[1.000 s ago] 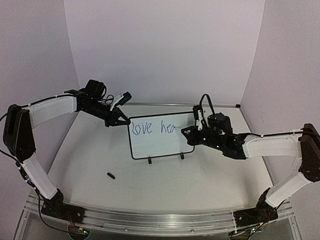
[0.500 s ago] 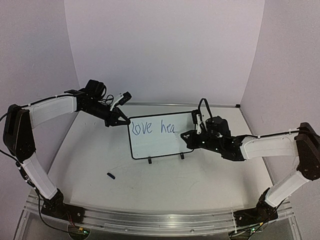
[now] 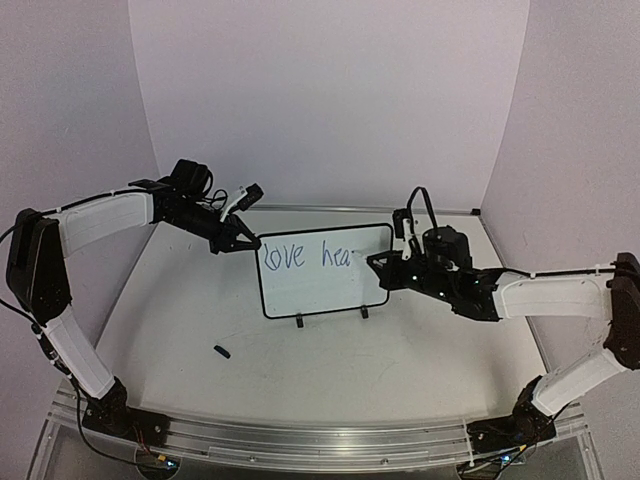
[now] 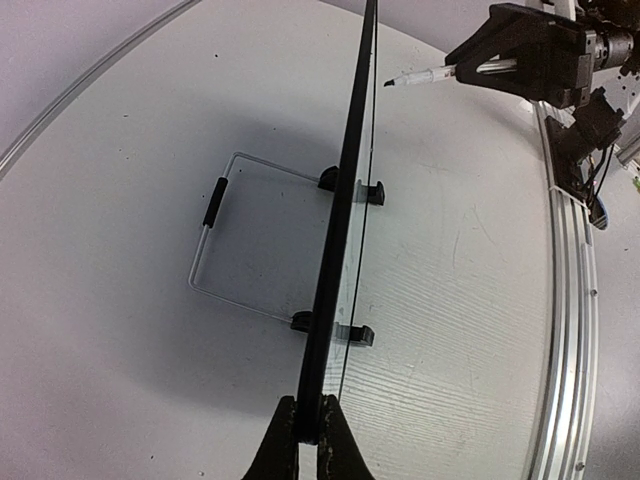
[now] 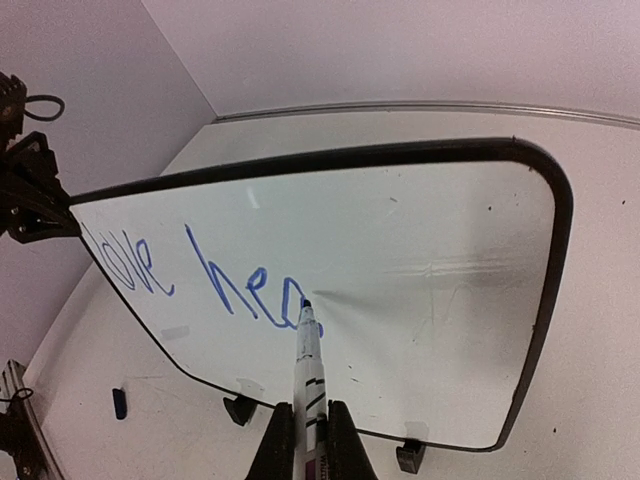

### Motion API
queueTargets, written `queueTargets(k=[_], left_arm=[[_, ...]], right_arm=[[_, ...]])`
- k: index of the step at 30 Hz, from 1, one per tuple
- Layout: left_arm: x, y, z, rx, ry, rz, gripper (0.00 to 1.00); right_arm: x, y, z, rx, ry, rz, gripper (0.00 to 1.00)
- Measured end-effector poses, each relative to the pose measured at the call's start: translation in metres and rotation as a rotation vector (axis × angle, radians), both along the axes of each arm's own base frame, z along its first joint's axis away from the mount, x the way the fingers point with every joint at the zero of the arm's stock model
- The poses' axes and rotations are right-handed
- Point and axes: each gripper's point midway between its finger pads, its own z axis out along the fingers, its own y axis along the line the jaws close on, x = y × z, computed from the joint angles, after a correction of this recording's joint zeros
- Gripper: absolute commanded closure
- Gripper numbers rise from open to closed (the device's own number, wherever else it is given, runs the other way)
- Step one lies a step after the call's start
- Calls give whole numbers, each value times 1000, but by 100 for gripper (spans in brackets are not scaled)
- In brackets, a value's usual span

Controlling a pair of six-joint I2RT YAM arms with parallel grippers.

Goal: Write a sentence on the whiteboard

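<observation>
The whiteboard (image 3: 320, 290) stands upright on its two black feet at mid-table. Blue letters of the sentence (image 3: 305, 257) read "love hea" on its top line. My left gripper (image 3: 243, 243) is shut on the board's left frame edge; the left wrist view shows the fingers (image 4: 285, 445) clamped on the black rim (image 4: 345, 200). My right gripper (image 3: 385, 262) is shut on a white marker (image 5: 308, 370). Its tip hovers just off the whiteboard (image 5: 420, 250) by the "a" of the sentence (image 5: 240, 290).
A small dark marker cap (image 3: 221, 351) lies on the table in front of the board, left of centre. A wire stand (image 4: 215, 245) props the board from behind. Purple walls enclose the table on three sides; a metal rail (image 3: 300, 445) runs along the near edge.
The right gripper has dipped, then risen up and to the right with the marker, finishing the letter "a" after "he". The left gripper and the board have stayed still.
</observation>
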Motion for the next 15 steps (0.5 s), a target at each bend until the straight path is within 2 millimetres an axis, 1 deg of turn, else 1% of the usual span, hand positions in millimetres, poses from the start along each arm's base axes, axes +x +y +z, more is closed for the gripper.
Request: queueTargets(k=[2,4,9,15], left_arm=[[0,0,0,0,0,0,100],[0,0,0,0,0,0,100],[0,0,0,0,0,0,100],[0,0,0,0,0,0,100]], right_arm=[[-1,-2,10,13,-21,-4,100],[0,-4,16,18,-36,-12,100],[2,-6,19,7,-51,-23,100],[8,-1,23,-3,-66,-24,100]])
